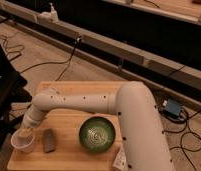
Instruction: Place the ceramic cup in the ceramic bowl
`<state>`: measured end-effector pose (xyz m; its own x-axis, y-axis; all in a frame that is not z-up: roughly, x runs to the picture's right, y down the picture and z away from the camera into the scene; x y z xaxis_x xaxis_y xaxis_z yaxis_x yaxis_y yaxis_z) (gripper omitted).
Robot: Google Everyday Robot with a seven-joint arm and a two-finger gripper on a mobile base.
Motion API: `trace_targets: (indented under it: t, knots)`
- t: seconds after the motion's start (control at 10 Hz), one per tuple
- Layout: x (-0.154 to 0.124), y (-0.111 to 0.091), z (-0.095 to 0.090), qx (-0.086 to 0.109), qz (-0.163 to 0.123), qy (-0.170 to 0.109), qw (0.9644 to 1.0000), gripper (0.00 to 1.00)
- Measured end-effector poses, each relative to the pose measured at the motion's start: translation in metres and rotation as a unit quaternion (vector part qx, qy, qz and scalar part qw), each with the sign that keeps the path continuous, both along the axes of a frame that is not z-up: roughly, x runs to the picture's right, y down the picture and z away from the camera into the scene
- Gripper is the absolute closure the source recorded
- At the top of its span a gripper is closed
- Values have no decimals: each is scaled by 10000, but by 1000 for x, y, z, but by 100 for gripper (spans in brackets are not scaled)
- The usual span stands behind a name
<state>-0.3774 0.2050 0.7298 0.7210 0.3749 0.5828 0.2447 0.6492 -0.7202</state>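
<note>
Pale wooden tabletop (69, 122) carries a round dark green glazed ceramic bowl (97, 134), a small grey block (49, 140) beside it, and a small plain white ceramic cup (22, 143) beyond the block. The white arm's gripper (28, 127) hangs at the cup's rim; whether it grasps the cup cannot be told.
</note>
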Motion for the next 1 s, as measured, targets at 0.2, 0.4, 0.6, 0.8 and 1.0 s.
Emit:
trace_targets:
  t: [0.2, 0.4, 0.6, 0.8, 1.0]
  knots:
    - [22, -19, -5, 86, 81, 176, 9998, 84]
    - [55, -42, -12, 171, 235, 449, 9986, 84]
    - [94, -58, -16, 199, 425, 777, 9959, 84]
    - [141, -72, -19, 170, 694, 1138, 9909, 84]
    - [192, -84, -22, 117, 982, 1519, 9834, 84]
